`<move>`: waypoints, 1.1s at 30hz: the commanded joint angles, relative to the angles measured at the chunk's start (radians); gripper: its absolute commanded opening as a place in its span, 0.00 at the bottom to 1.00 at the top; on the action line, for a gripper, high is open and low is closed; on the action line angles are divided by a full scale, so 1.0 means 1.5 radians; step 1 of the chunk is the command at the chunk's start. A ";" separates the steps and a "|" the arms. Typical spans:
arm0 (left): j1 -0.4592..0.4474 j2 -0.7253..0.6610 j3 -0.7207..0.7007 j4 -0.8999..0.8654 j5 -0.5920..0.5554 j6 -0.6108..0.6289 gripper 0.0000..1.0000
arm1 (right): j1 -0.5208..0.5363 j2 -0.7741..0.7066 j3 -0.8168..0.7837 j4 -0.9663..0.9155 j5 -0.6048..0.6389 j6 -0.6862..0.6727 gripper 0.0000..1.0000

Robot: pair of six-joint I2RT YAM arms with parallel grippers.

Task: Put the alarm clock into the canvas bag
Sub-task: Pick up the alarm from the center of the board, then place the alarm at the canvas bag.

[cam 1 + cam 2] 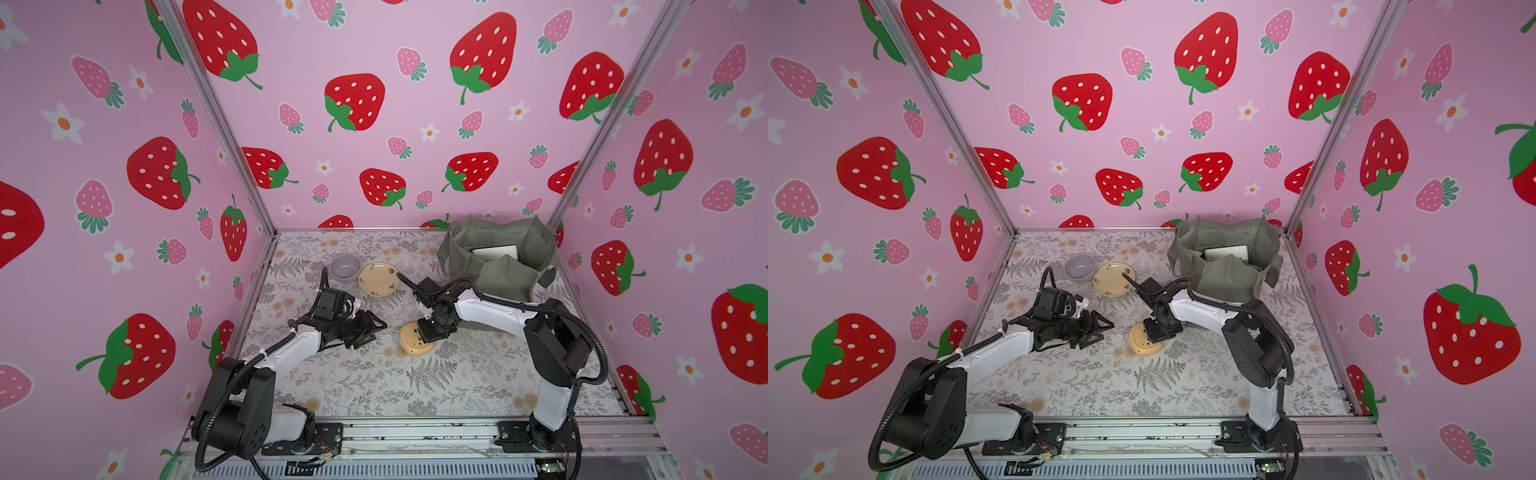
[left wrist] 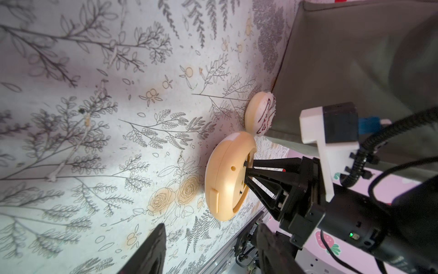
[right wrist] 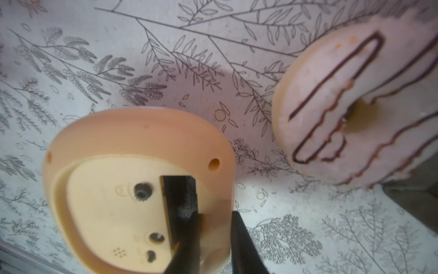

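Observation:
The peach-yellow alarm clock (image 1: 411,343) (image 1: 1142,343) lies face down on the floral table, mid-right. My right gripper (image 1: 427,332) (image 1: 1154,332) (image 3: 216,214) comes down on it from above. It is shut on the clock's rim (image 3: 118,189), one finger inside the open back compartment and the other outside the edge. My left gripper (image 1: 374,334) (image 1: 1099,334) (image 2: 211,230) hovers open just left of the clock (image 2: 225,180), holding nothing. The olive-grey canvas bag (image 1: 503,274) (image 1: 1225,276) (image 2: 343,59) stands open at the back right, behind the right arm.
A lilac bowl (image 1: 345,268) and a yellow plate (image 1: 378,279) sit at the back, left of the bag. A pink-iced donut toy (image 3: 355,106) (image 2: 260,113) lies between the clock and the bag. A white box (image 1: 494,252) lies inside the bag.

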 commanded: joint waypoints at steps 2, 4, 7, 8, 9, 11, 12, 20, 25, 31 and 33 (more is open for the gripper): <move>0.027 -0.100 0.087 -0.062 0.013 0.009 0.69 | -0.003 -0.091 0.080 -0.030 -0.027 0.053 0.15; 0.027 -0.139 0.118 -0.039 0.018 -0.045 0.73 | -0.003 -0.108 0.124 -0.031 -0.023 0.074 0.15; 0.015 -0.186 0.148 0.042 0.011 -0.104 0.78 | -0.003 -0.108 0.202 -0.028 -0.026 0.108 0.16; 0.011 -0.193 0.163 0.046 0.001 -0.101 0.80 | -0.003 -0.104 0.228 -0.024 -0.035 0.119 0.16; 0.009 -0.196 0.180 0.042 -0.004 -0.088 0.81 | -0.002 -0.098 0.249 -0.020 -0.043 0.129 0.17; 0.007 -0.187 0.230 -0.005 -0.015 -0.036 0.81 | -0.003 -0.088 0.290 -0.006 -0.064 0.154 0.17; 0.006 -0.180 0.256 -0.037 -0.021 -0.012 0.81 | -0.003 -0.084 0.305 0.001 -0.071 0.167 0.17; 0.006 -0.146 0.335 -0.092 -0.046 0.016 0.76 | 0.006 -0.074 0.366 0.034 -0.097 0.209 0.16; 0.004 -0.136 0.342 -0.115 -0.051 0.027 0.73 | 0.017 -0.095 0.356 0.054 -0.087 0.215 0.16; -0.008 -0.114 0.357 -0.084 -0.006 0.018 0.55 | 0.035 -0.106 0.357 0.066 -0.074 0.201 0.16; -0.017 -0.104 0.369 -0.095 0.004 0.028 0.51 | 0.039 -0.108 0.362 0.067 -0.070 0.198 0.17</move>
